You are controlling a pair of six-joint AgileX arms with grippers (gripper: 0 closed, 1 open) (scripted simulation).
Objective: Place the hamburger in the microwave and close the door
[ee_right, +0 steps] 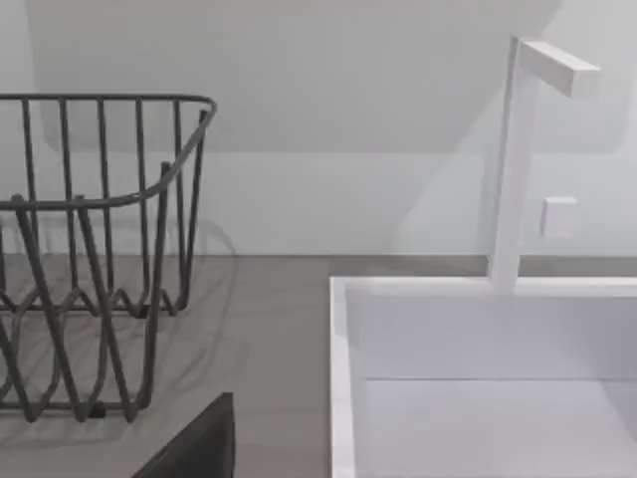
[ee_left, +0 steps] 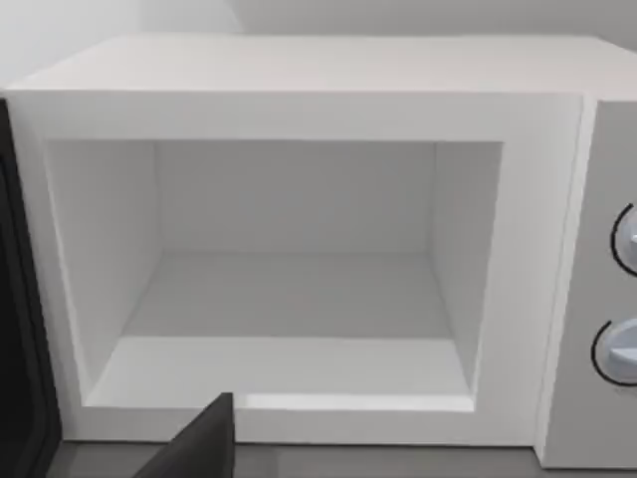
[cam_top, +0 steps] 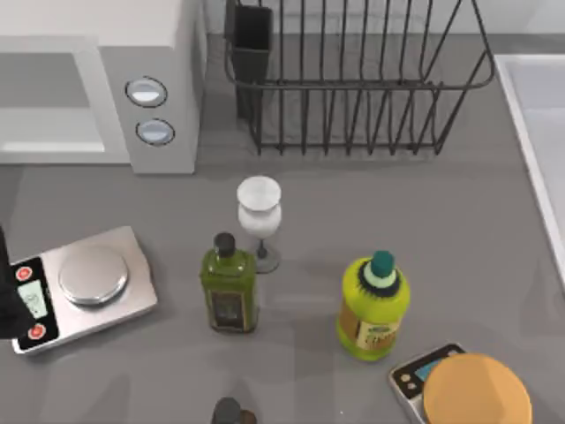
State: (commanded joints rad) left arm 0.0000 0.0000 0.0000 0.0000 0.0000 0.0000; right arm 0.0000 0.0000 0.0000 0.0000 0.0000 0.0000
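End effector of the left arm [ee_left: 199, 443] is faced toward the open microwave [ee_left: 299, 110] at the worktop's far left corner. Its opening cannot be told. The right end effector [ee_right: 199, 443] is parked near the rack [ee_right: 90, 249]. The hamburger is judged soft and light, and is best taken gently by the bun's sides.

Left arm [cam_top: 11, 300] at the table's left edge, low and level.

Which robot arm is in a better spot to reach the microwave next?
Probably the left: its wrist view faces the microwave, open and empty, up close. The right wrist view faces the wire rack and sink.
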